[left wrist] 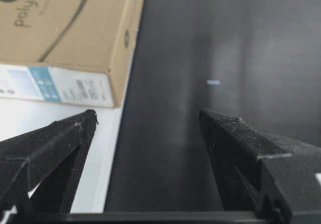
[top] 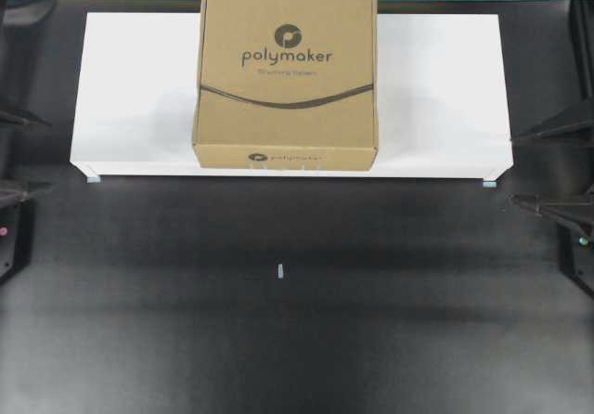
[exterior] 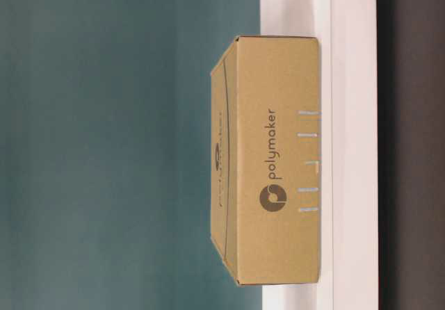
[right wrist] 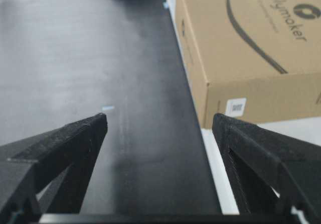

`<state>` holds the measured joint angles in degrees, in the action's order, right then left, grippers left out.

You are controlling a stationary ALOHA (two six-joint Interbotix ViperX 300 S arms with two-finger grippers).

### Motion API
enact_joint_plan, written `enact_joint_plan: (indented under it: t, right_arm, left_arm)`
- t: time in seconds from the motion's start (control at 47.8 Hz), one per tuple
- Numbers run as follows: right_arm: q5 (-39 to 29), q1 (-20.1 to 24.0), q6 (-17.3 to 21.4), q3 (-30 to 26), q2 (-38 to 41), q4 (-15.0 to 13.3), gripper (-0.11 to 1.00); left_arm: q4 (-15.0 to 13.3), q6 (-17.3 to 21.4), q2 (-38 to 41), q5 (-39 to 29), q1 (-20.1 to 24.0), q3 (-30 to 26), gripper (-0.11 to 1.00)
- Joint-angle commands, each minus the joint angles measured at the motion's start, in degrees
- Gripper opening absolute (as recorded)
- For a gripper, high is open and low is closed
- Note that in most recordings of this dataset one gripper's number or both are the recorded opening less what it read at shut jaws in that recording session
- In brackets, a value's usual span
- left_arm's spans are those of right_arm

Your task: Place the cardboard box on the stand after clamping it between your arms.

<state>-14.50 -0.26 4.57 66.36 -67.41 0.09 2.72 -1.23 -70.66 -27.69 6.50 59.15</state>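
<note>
The brown cardboard box printed "polymaker" lies flat on the middle of the long white stand. It also shows in the table-level view, the left wrist view and the right wrist view. My left gripper is open at the far left edge, well clear of the box; in its own view nothing is between the fingers. My right gripper is open at the far right edge, beside the stand's end, and empty in its own view.
The stand rests on a dark table on small light-blue feet. A small pale mark lies on the table in front of the stand. A teal wall runs behind the stand.
</note>
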Motion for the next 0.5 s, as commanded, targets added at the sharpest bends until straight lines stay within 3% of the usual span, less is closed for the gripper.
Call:
enact_joint_plan:
  t: [0.0,0.481]
  right_arm:
    - [0.6,0.4,0.5,0.1,0.3,0.2,0.82]
    - [2.9,0.4,0.6,2.4,-0.4,0.2,0.81]
  left_arm:
    - [0.0,-0.1,0.9,1.1,-0.1,-0.4,0.80]
    - [-0.1,0.1,1.3,1.8,-0.3,0.8,0.80]
